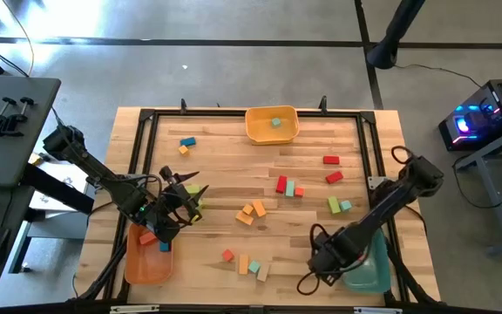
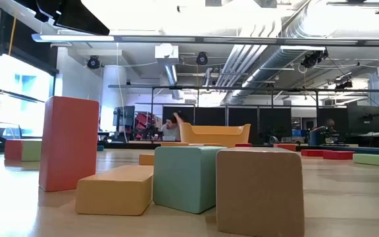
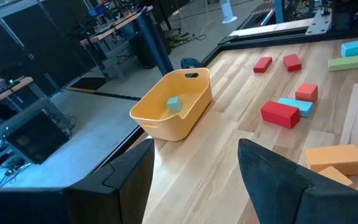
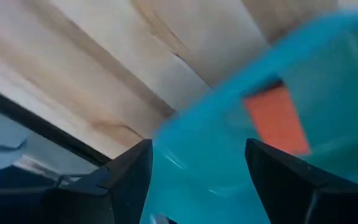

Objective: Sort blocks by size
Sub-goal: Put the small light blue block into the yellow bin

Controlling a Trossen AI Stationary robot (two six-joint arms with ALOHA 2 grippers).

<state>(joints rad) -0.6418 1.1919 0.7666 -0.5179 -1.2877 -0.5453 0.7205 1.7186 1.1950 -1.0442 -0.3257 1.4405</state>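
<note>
Blocks [image 1: 253, 210] lie scattered over the wooden table [image 1: 225, 157], most of them across its middle and toward the right edge, with a loose group near the front edge and two near the back left corner. A yellow bin [image 1: 272, 124] stands at the middle of the back edge with one teal cube [image 3: 174, 104] in it. An orange bin [image 1: 146, 257] sits at the front left corner holding a red and a blue block, and a teal bin [image 1: 369, 269] sits at the front right corner with an orange-red block [image 4: 277, 120] inside.

The left gripper [image 1: 184, 202] hangs just beside the orange bin, its fingers [image 3: 272, 174] spread apart with nothing between them. The right gripper [image 1: 321, 269] hangs over the teal bin's rim, fingers [image 4: 126, 171] likewise spread wide and empty. A black frame [image 1: 251, 112] edges the table. No writing can be read anywhere.
</note>
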